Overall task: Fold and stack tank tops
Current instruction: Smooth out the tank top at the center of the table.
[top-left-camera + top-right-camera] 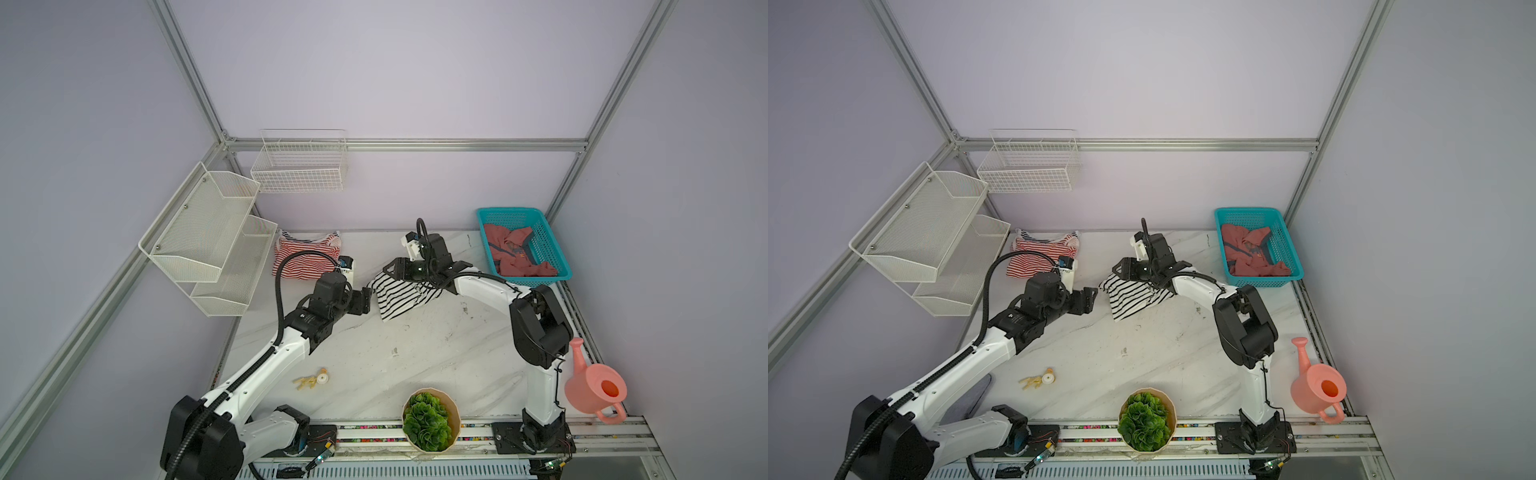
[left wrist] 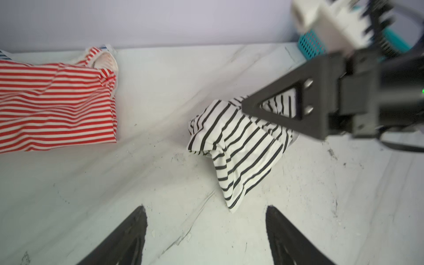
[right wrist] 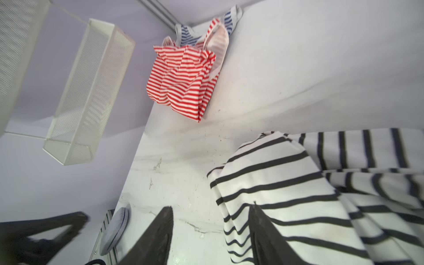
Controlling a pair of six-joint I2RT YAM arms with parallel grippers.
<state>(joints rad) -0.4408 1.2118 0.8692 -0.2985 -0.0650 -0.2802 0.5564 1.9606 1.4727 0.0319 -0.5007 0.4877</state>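
Observation:
A crumpled black-and-white striped tank top (image 1: 399, 297) (image 1: 1129, 299) lies mid-table. My right gripper (image 1: 388, 268) (image 3: 211, 206) stands open just over its far edge, and the cloth's edge (image 3: 286, 183) lies loose against one finger. In the left wrist view, one of its fingers (image 2: 316, 96) hangs above the heap (image 2: 241, 146). My left gripper (image 1: 365, 301) (image 2: 206, 208) is open and empty over bare table, just left of that top. A red-and-white striped tank top (image 1: 305, 259) (image 2: 57, 107) (image 3: 181, 78) lies at the back left. A dusty-red tank top (image 1: 515, 253) (image 1: 1250, 253) is bunched in the basket.
The teal basket (image 1: 507, 211) stands at the back right corner. White mesh shelves (image 1: 208, 237) and a wire basket (image 1: 299, 166) hang on the left and back walls. A potted plant (image 1: 430, 419), a pink watering can (image 1: 594, 386) and a small yellow toy (image 1: 311, 378) sit near the front.

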